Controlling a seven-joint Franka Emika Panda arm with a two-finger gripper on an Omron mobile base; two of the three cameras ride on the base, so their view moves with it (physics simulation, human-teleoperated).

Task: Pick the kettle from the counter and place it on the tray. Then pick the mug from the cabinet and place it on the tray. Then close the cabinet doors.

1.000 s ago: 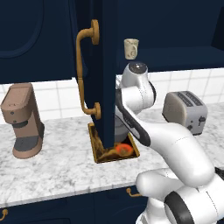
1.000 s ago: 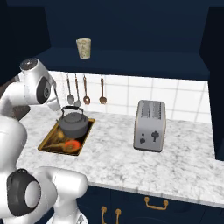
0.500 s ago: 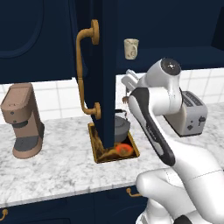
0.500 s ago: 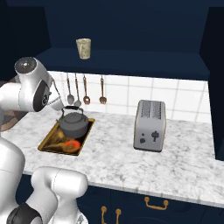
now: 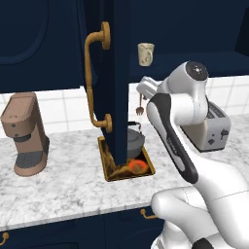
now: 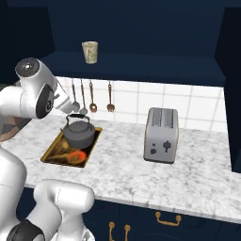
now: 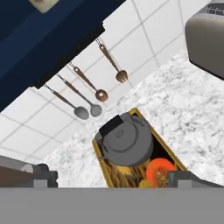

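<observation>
Looking from the left base view, we see the arm has swung up and rightward over the last second, its white links now rising in front of the toaster (image 5: 210, 127), while the kettle (image 5: 135, 141) sits on the tray (image 5: 106, 151), half hidden behind the open cabinet door (image 5: 116, 78); the mug (image 5: 145, 53) waits on the cabinet shelf, upper right of the door. In the right base view the kettle (image 6: 80, 131) rests at the tray's (image 6: 52, 149) far end, unchanged, the mug (image 6: 90, 52) high above it. In the hand view the gripper (image 7: 111, 178) hangs above the kettle (image 7: 126, 140), fingertips spread wide and holding nothing. We judge step one finished and the mug reach next.
</observation>
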